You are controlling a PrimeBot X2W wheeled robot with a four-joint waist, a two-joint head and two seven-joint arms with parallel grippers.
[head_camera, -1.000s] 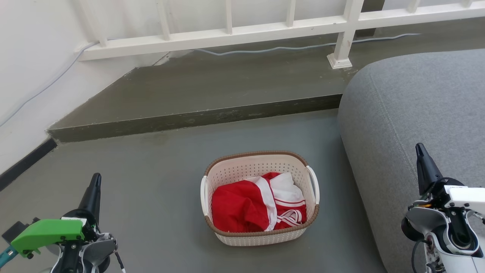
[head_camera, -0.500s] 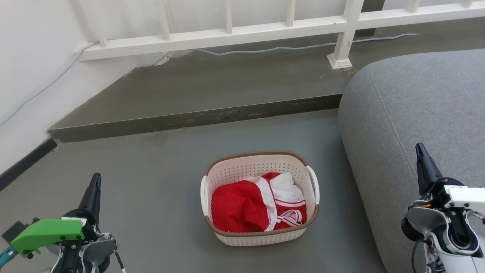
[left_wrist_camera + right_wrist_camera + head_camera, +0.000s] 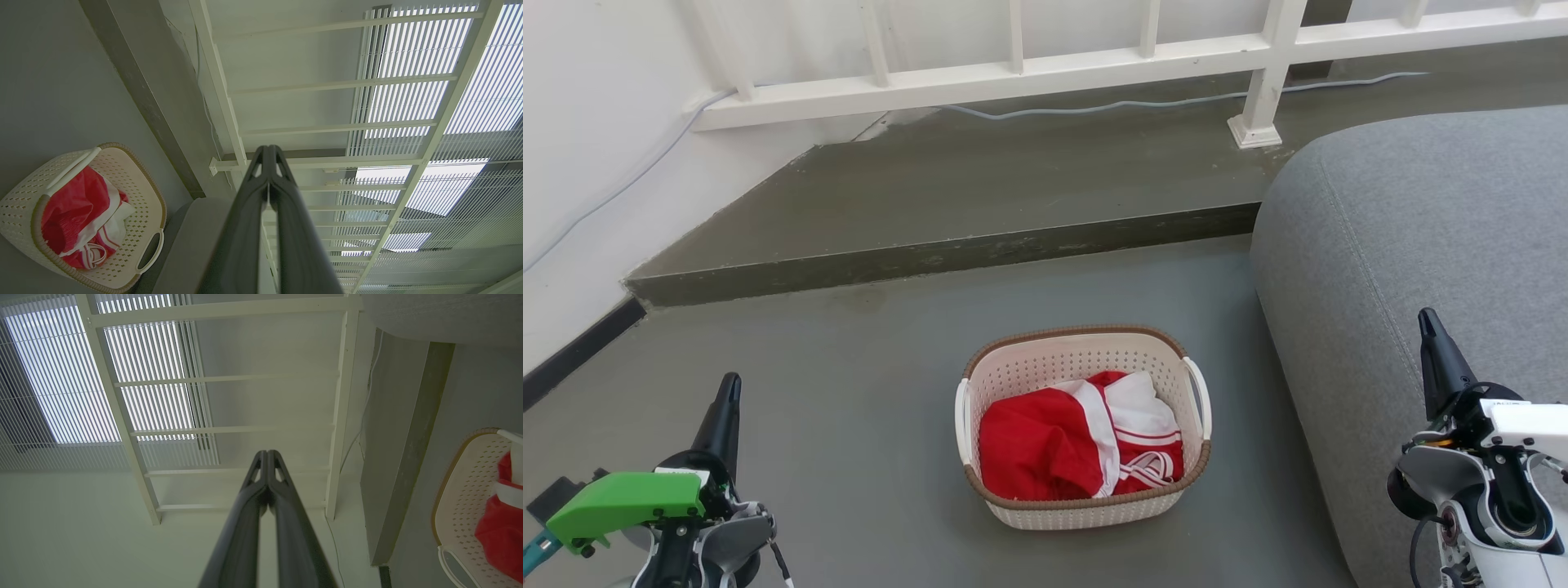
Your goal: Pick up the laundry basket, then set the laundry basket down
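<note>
Nothing has shifted over the last second. The basket [image 3: 1086, 510] sits on the floor [image 3: 849, 392], just beside the sofa [image 3: 1421, 220]. It holds a red-and-white garment [image 3: 1037, 449], probably a shirt, though the folds hide its shape. The left tool [image 3: 729, 390] and right tool [image 3: 1429, 327] hang low at either side, well apart from the basket, each with its fingers pressed together on nothing. Finding: pickup not begun. Both white handles [image 3: 1202, 400] are free. The tools would have to part and reach in before any lift.
</note>
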